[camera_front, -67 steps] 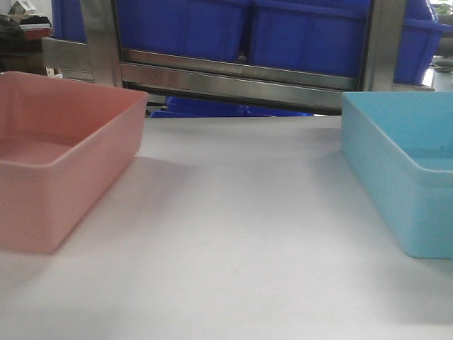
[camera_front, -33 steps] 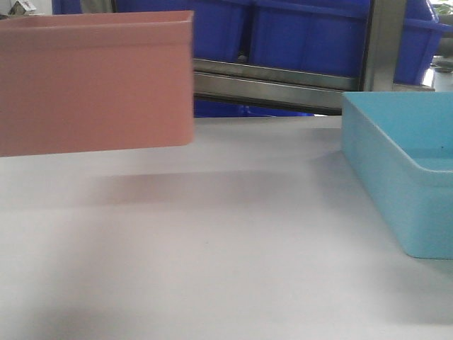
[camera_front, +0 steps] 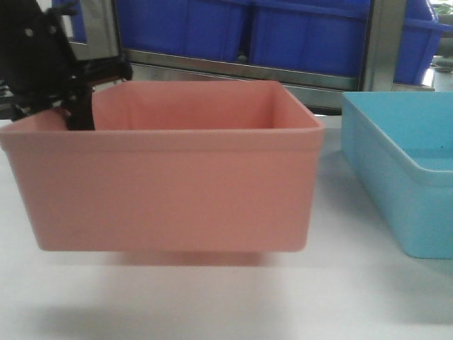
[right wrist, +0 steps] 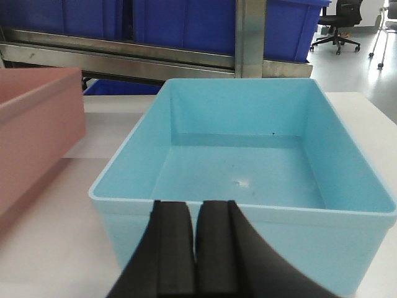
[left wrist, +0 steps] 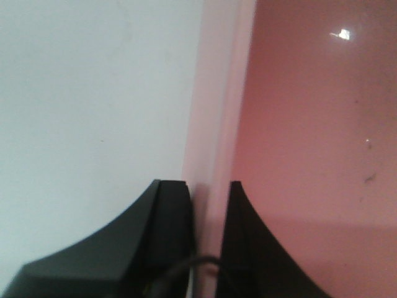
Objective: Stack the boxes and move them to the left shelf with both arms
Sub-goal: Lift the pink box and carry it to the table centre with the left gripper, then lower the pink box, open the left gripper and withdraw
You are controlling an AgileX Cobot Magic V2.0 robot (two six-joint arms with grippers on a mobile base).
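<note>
Exterior front-facing view: my left pincer (camera_front: pixel 78 115) clamps the salmon pink tub (camera_front: pixel 177 184) at its ten-o'clock rim and holds it just off the white table (camera_front: pixel 212 312), while the light blue tub (camera_front: pixel 396 170) waits at three o'clock before my closed, empty right pincer (right wrist: pixel 197 239), so nothing is stacked or shelved yet.

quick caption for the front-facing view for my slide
Left hand clamps the pink box by its side wall, next to the light blue box on the white table, dark blue bins behind.

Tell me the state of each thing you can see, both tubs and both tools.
pink tub: upright, empty, seemingly just above the white table, gripped at its left wall.
light blue tub: upright, empty, resting on the white table, ungripped.
left tool: shut on the pink tub's wall, one finger each side.
right tool: shut, holding nothing.
</note>
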